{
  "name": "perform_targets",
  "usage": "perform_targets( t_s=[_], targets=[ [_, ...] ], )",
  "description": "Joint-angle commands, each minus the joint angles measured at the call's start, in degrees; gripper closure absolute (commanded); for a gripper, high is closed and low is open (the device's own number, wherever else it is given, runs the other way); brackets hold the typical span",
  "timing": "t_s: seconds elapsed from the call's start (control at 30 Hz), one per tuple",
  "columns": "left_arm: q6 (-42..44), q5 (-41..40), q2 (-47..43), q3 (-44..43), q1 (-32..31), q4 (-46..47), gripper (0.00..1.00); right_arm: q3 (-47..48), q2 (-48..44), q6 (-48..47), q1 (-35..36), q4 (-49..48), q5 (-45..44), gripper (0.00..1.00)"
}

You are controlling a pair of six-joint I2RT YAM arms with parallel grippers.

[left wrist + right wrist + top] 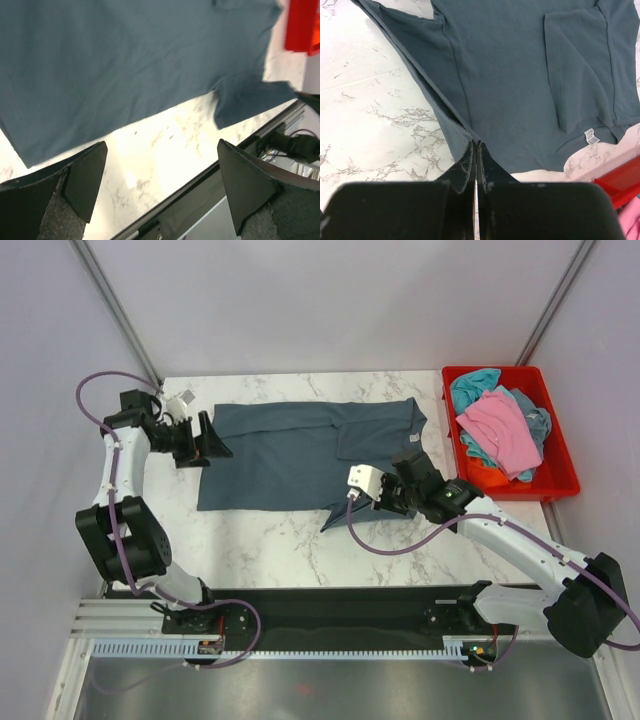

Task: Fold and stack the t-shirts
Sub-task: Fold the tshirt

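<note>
Showing the slate-blue t-shirt (280, 455) spread flat on the marble counter (270, 540), its long axis running left to right. The left gripper (161, 145) faces its left edge, jaws wide and empty. The right gripper (476, 147) has its jaws closed, apparently pinching the near edge (thin, limp knit). Crumpled t-shirts, pink on top, fill the red bin (560, 480).

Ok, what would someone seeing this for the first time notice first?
A big slate-blue t-shirt lies spread across the middle of the marble table. The right gripper is shut on its near edge, while the left gripper stands open by its left edge. At the far right corner a red bin holds a heap of shirts, pink on top.
</note>
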State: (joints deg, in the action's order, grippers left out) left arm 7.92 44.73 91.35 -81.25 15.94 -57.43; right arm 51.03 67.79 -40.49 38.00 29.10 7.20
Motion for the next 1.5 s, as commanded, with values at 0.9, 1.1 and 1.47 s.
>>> perform_targets(
  t_s=[0.9,1.1,1.47],
  targets=[
    [4.38,-29.87,8.14,14.54,0.14,10.41,0.13,-2.86,-0.46,1.55,-0.47,-2.56,0.97,1.00],
    [4.82,-31.81,7.79,15.95,0.32,10.67,0.08,-2.86,-0.29,1.55,-0.56,-2.65,1.06,1.00],
    [4.56,-31.11,10.51,17.01,0.75,10.93,0.23,-2.95,0.06,1.73,-0.64,-2.91,1.06,1.00]
  ],
)
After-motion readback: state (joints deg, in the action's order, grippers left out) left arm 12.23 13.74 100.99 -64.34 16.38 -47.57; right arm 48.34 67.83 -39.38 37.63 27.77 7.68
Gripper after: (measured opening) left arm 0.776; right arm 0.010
